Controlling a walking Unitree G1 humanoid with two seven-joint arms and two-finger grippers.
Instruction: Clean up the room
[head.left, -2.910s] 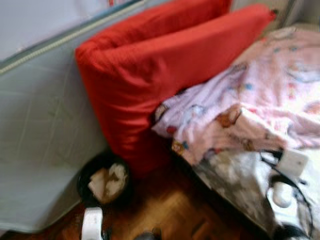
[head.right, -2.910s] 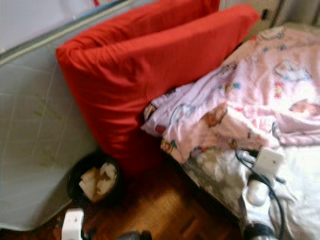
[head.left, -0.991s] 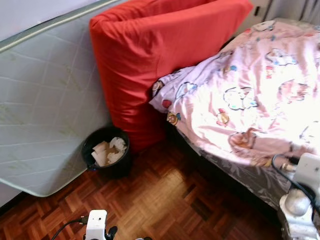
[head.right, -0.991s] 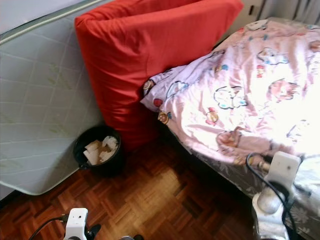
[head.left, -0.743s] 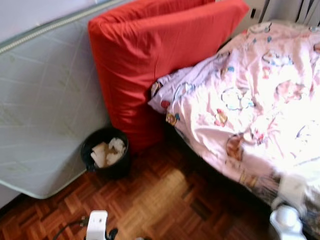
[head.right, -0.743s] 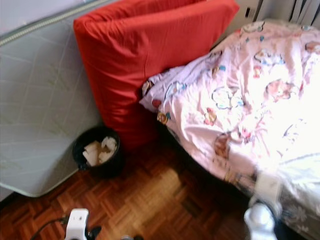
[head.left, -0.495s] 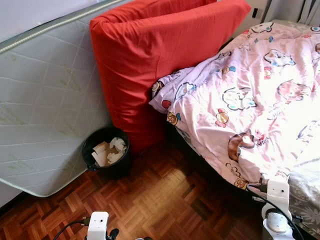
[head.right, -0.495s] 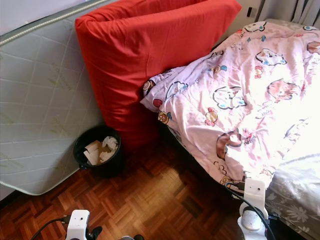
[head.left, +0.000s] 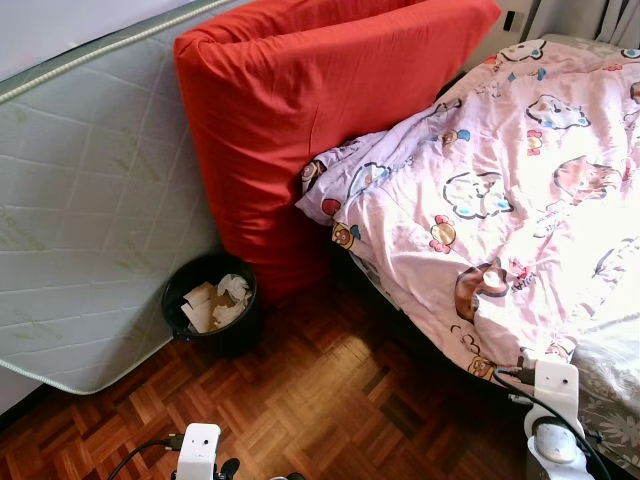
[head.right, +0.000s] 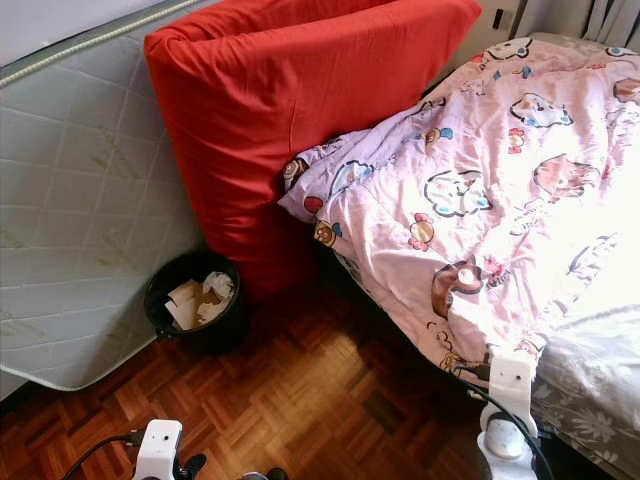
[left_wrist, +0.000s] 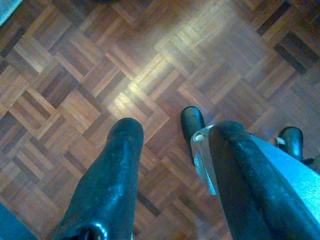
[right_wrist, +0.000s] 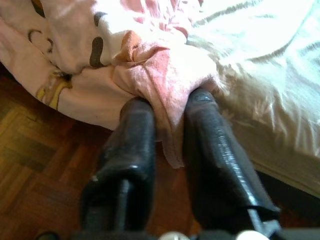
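Note:
A pink duvet (head.left: 500, 180) with cartoon prints lies spread over the bed on the right. My right gripper (right_wrist: 170, 102) is at the bed's near edge, shut on a fold of the duvet's hem (right_wrist: 165, 75), well above the floor. The right wrist (head.left: 555, 420) shows at the lower right of the eye views. My left gripper (left_wrist: 175, 135) hangs low over the parquet, open, with nothing between its fingers. Its wrist (head.left: 198, 450) sits at the bottom edge of the eye views.
A big red mattress (head.left: 300, 110) leans against a grey-white quilted mattress (head.left: 90, 200) on the left. A black bin (head.left: 212, 305) holding crumpled paper stands at their foot. Parquet floor (head.left: 330, 400) runs between bin and bed. A grey patterned sheet (head.right: 580, 410) shows under the duvet.
The camera has steadied after swinging. The duvet now lies spread further down the bed's side than 2.9 s ago, and my right wrist has dropped lower at the bed's edge.

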